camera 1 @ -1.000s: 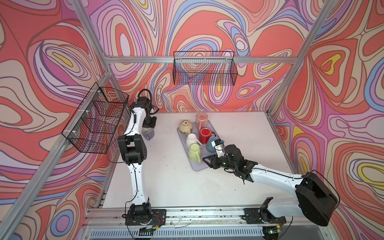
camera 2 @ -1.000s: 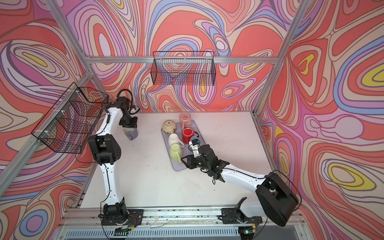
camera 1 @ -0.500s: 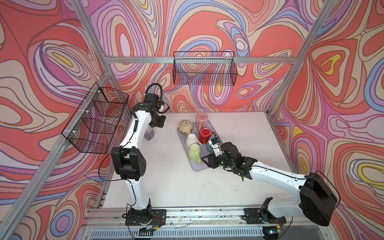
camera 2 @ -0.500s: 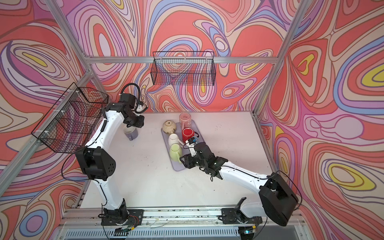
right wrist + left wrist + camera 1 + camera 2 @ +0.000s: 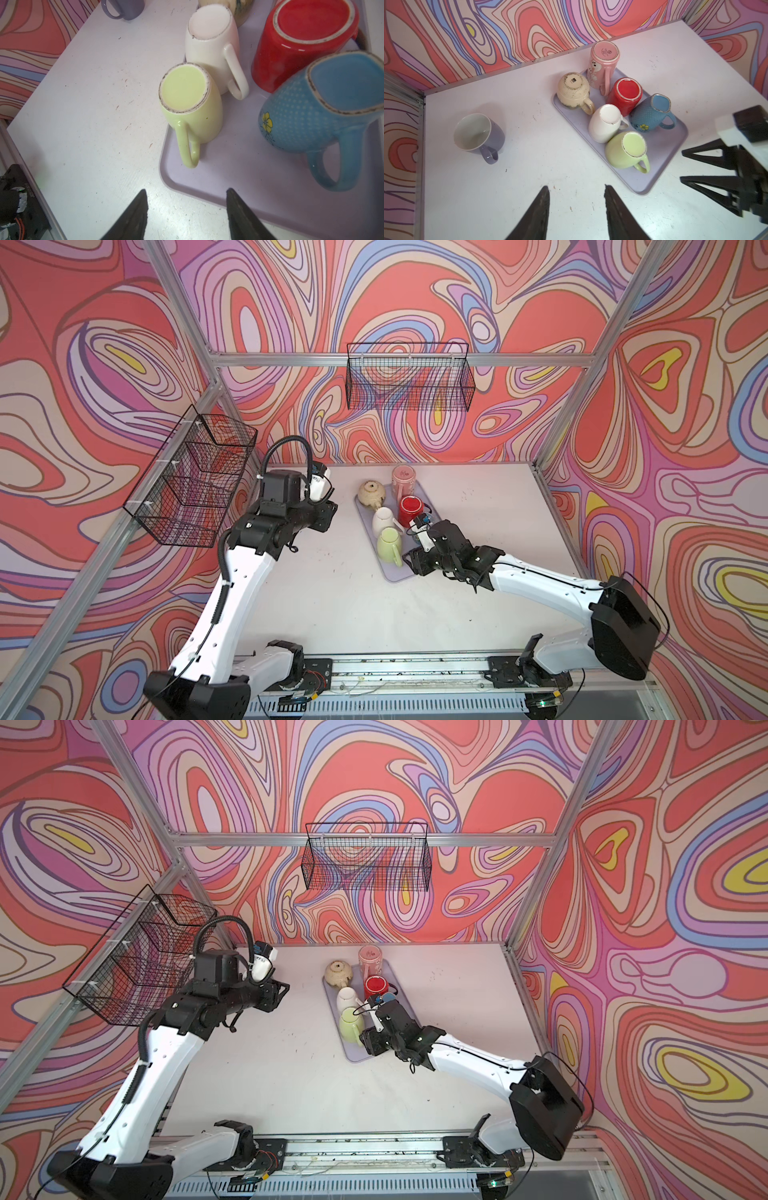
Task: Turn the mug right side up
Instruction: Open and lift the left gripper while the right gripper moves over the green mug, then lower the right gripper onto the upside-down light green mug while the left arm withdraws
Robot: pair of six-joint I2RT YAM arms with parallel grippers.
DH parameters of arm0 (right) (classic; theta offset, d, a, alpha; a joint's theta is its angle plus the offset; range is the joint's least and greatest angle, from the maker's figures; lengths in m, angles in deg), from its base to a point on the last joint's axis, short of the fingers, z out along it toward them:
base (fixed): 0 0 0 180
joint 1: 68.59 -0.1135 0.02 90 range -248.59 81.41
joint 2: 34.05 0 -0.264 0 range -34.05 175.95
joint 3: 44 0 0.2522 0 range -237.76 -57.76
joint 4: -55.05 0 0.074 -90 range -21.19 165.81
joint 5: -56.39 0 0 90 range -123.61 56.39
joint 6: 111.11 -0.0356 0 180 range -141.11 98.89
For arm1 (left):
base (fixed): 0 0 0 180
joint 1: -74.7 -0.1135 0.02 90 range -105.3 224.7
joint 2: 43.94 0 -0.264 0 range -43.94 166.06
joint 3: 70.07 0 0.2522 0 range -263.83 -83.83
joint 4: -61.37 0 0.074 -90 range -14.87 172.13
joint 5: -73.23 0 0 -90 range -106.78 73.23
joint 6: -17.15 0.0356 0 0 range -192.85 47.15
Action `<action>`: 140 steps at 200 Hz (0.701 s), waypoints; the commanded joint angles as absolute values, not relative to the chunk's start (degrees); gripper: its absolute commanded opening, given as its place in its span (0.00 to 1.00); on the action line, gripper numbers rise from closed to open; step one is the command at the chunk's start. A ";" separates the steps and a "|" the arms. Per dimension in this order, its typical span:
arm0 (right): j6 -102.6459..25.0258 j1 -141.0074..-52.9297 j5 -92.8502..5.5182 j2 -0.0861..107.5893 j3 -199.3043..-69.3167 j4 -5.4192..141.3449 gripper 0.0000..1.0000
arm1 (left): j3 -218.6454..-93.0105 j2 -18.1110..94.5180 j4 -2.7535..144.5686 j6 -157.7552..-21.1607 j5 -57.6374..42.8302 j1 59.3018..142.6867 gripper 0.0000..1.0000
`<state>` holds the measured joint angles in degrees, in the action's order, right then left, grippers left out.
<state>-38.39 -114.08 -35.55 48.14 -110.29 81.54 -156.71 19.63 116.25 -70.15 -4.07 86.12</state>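
Several mugs stand upside down on a lavender tray [image 5: 664, 149]: green [image 5: 191, 112], white [image 5: 209, 45], red [image 5: 301, 41], blue [image 5: 311, 108], pink [image 5: 604, 62] and beige [image 5: 574, 91]. A purple-grey mug [image 5: 477, 133] stands right side up on the table left of the tray; my left arm hides it in both top views. My right gripper [image 5: 186, 190] is open and empty at the tray's near corner [image 5: 395, 574], facing the green mug's handle. My left gripper [image 5: 576, 186] hangs open and empty above bare table between the purple-grey mug and the tray.
A black wire basket [image 5: 195, 481] hangs on the left wall close to my left arm. Another wire basket [image 5: 409, 377] hangs on the back wall. The right gripper [image 5: 681, 165] shows beside the tray in the left wrist view.
My left gripper has let go of the purple-grey mug, lifted off it and swung towards the table's middle. My right gripper has opened wider and edged towards the green mug.
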 commanded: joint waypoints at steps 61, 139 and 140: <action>-36.56 -117.07 -29.49 59.33 -117.73 84.03 0.58 | -133.96 2.71 101.68 -84.59 10.74 86.31 0.46; -38.98 -118.59 -25.89 67.90 -120.85 81.33 0.56 | -126.52 -3.86 100.60 -91.19 12.23 86.48 0.44; -39.09 -118.64 -25.77 68.63 -120.93 81.30 0.56 | -126.53 -3.86 100.65 -91.16 12.19 86.48 0.44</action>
<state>-37.56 -118.06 -28.55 66.24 -119.65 82.97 -126.83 -2.86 102.11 -88.91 11.74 86.15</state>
